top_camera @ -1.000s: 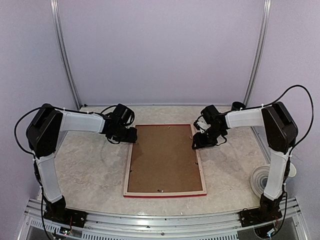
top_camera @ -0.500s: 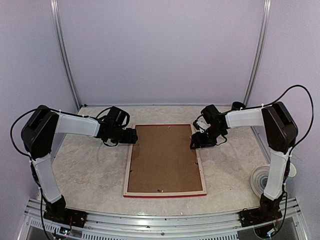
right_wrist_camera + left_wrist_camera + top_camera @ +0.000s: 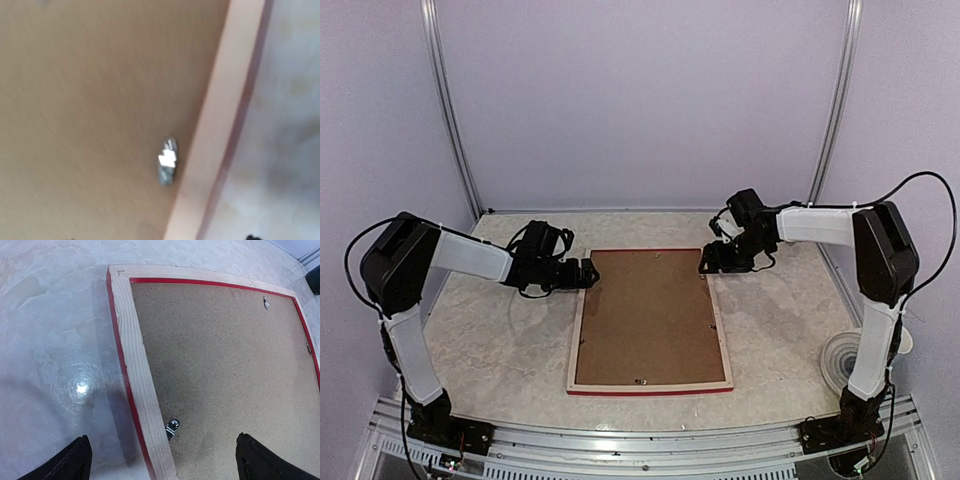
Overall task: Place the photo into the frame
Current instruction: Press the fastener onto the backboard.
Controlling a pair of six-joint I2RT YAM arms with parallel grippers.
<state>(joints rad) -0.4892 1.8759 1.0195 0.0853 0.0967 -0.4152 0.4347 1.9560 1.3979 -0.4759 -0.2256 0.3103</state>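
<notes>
The frame lies face down in the middle of the table, pale wooden back upward, with a thin red edge showing along its outer sides. Inside it sits a brown backing board that fills the opening from rail to rail and lies flat. The photo cannot be seen in any view, and whether it lies under the board cannot be told

From the left wrist, a small metal clip sits at the inner edge of the near rail, and two more clips show on the far side of the board. The left gripper is at the frame's far left corner. It is spread wide and grasps nothing, one finger over the bare table and the other over the board, with the rail between them

The right gripper is at the far right corner, over the right rail. Its wrist view is blurred and shows only board, rail, one clip and bare table, with the fingers hardly in view. It is partly open, not clenched

A pale round thing lies near the table's right edge, well apart from the frame
</notes>
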